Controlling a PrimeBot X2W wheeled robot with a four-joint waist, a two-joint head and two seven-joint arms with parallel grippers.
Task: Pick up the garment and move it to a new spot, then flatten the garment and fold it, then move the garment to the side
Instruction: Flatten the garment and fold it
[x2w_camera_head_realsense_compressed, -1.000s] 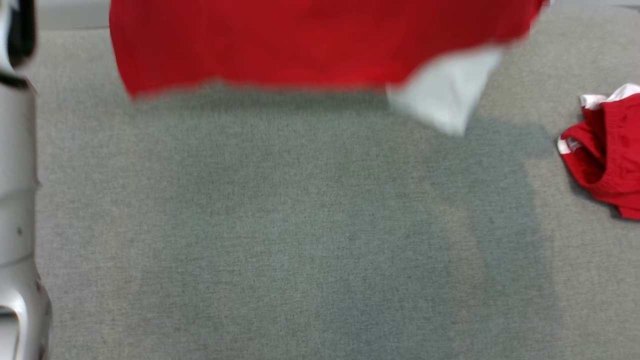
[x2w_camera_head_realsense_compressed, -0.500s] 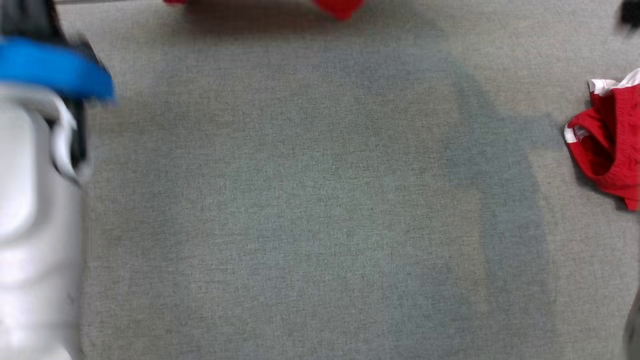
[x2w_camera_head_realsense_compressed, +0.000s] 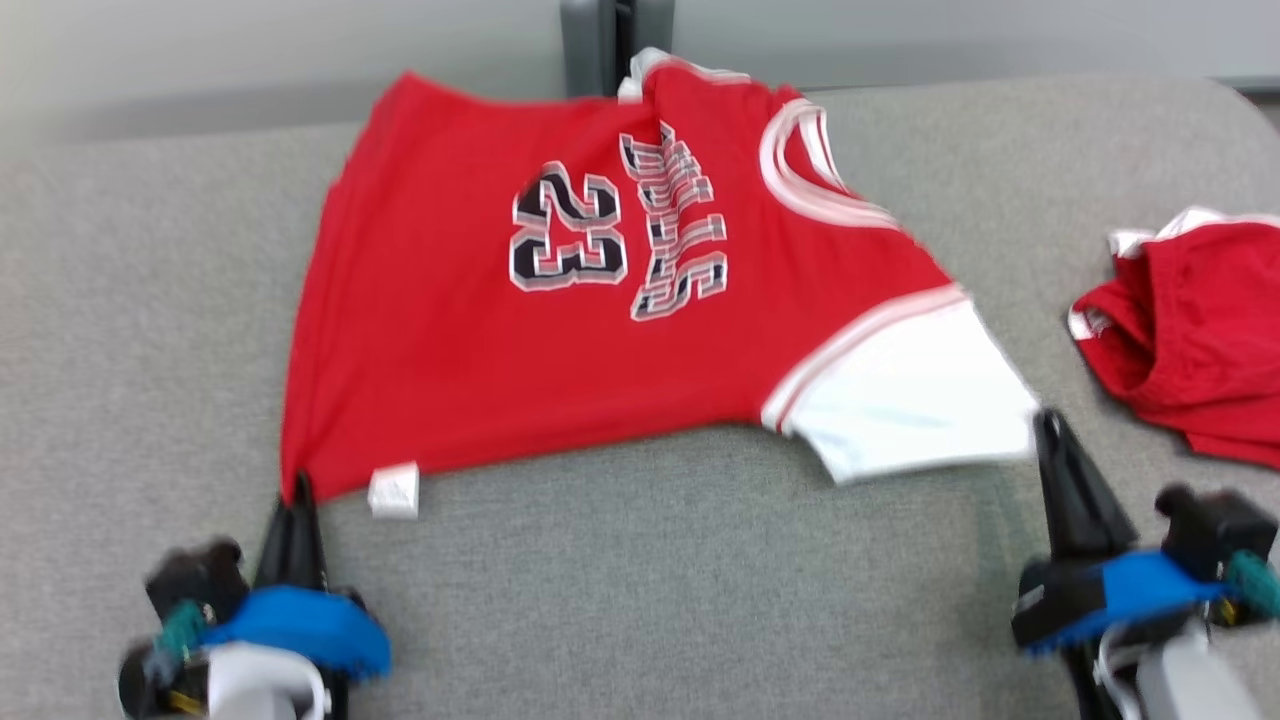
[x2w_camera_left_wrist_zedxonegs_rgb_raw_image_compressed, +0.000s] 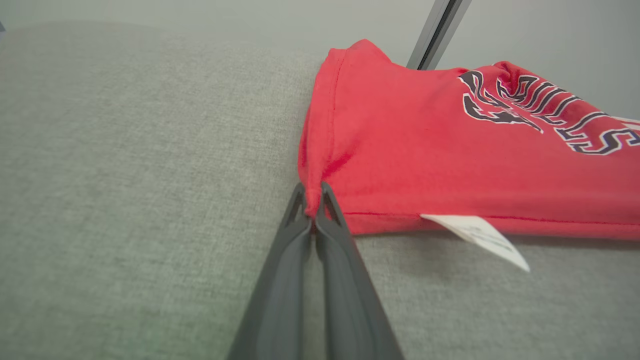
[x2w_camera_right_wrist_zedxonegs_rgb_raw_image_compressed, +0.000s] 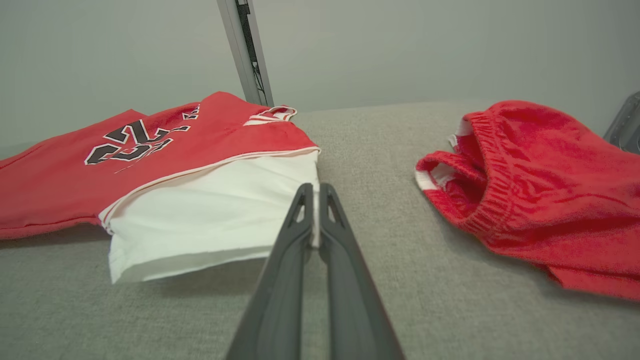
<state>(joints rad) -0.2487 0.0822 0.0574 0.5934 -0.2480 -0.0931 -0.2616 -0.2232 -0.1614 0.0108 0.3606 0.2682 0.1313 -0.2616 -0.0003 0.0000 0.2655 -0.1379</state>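
Observation:
The garment (x2w_camera_head_realsense_compressed: 460, 330) is a red jersey with "23" on it and a white sleeve (x2w_camera_head_realsense_compressed: 900, 400), spread across the far half of the grey table. My left gripper (x2w_camera_head_realsense_compressed: 297, 487) is shut on its near left hem corner (x2w_camera_left_wrist_zedxonegs_rgb_raw_image_compressed: 314, 200), beside a white tag (x2w_camera_head_realsense_compressed: 393, 492). My right gripper (x2w_camera_head_realsense_compressed: 1046, 422) is shut on the edge of the white sleeve (x2w_camera_right_wrist_zedxonegs_rgb_raw_image_compressed: 215, 215). The jersey hangs slightly raised at the pinched corners, with shadow under its near edge.
Crumpled red shorts (x2w_camera_head_realsense_compressed: 1190, 350) with white trim lie at the right side of the table (x2w_camera_head_realsense_compressed: 640, 580), close to my right gripper; in the right wrist view the shorts (x2w_camera_right_wrist_zedxonegs_rgb_raw_image_compressed: 540, 185) sit just right of the fingers. A grey post (x2w_camera_head_realsense_compressed: 600, 45) stands behind the table.
The head camera has swung, so the whole jersey and both grippers now show. The jersey, earlier lifted high at the top of the view, now lies spread over the table.

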